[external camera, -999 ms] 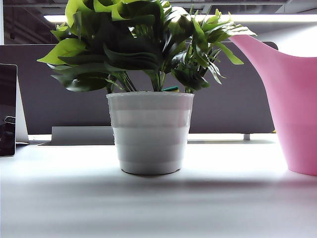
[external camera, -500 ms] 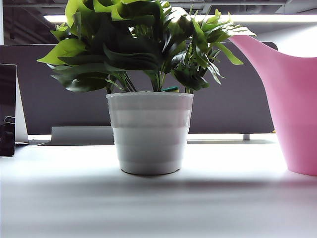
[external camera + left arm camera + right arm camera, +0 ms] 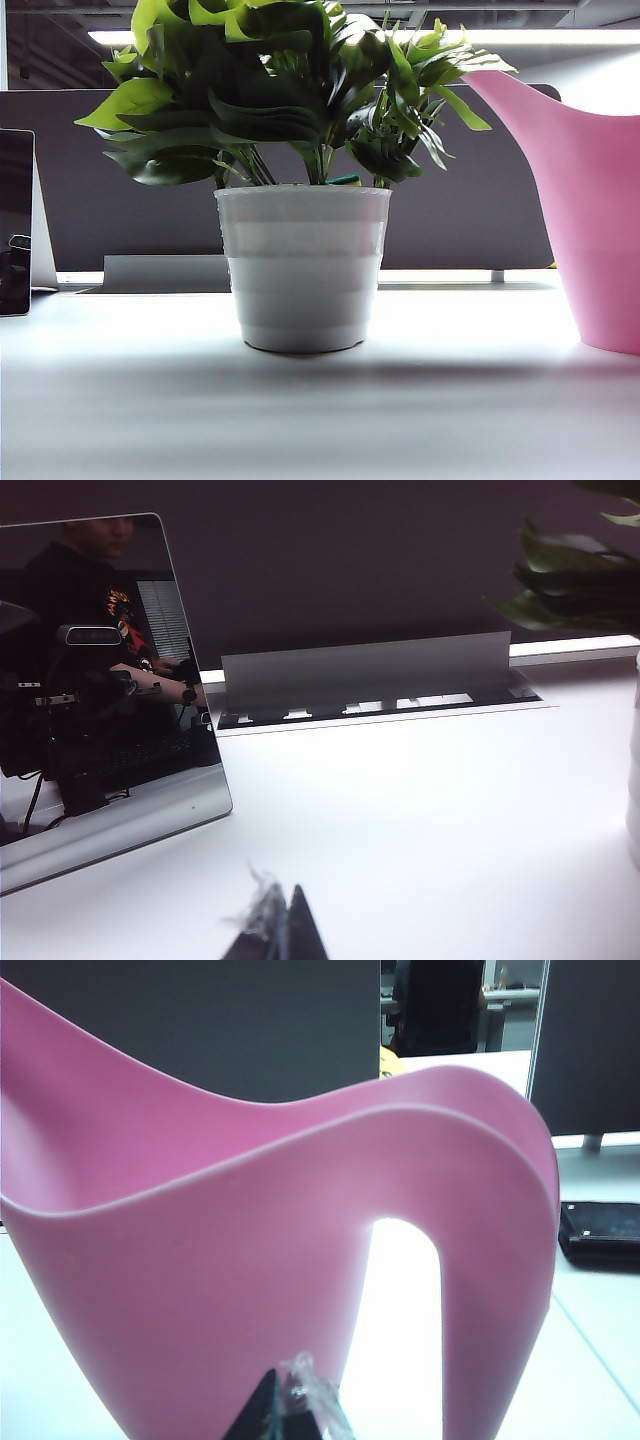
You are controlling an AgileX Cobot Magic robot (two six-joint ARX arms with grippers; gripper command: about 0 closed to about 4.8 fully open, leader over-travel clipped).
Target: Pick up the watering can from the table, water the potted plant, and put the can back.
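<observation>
The right gripper (image 3: pixel 290 1405) shows only as a dark tip at the edge of its wrist view, its jaws pressed together on nothing, just short of the watering can (image 3: pixel 250 1260) and facing the side with the arched handle. The can fills most of that view, so its base and spout end are cut off. Beyond the can lies a flat black object (image 3: pixel 600 1232), partly out of frame and too dim to name. The left gripper (image 3: pixel 275 930) is likewise only a dark tip with a frayed wisp on it; its jaws look pressed together and empty, well apart from the can, above the table (image 3: pixel 420 810). Near it leans a dark glossy panel (image 3: pixel 100 680) showing blurred reflections. In the exterior view neither gripper appears. The can (image 3: pixel 590 220) stands upright on the table (image 3: pixel 320 420), its right part cut off, spout slanting toward the potted plant (image 3: pixel 303 200) just beside it; leaves hide the spout's tip.
</observation>
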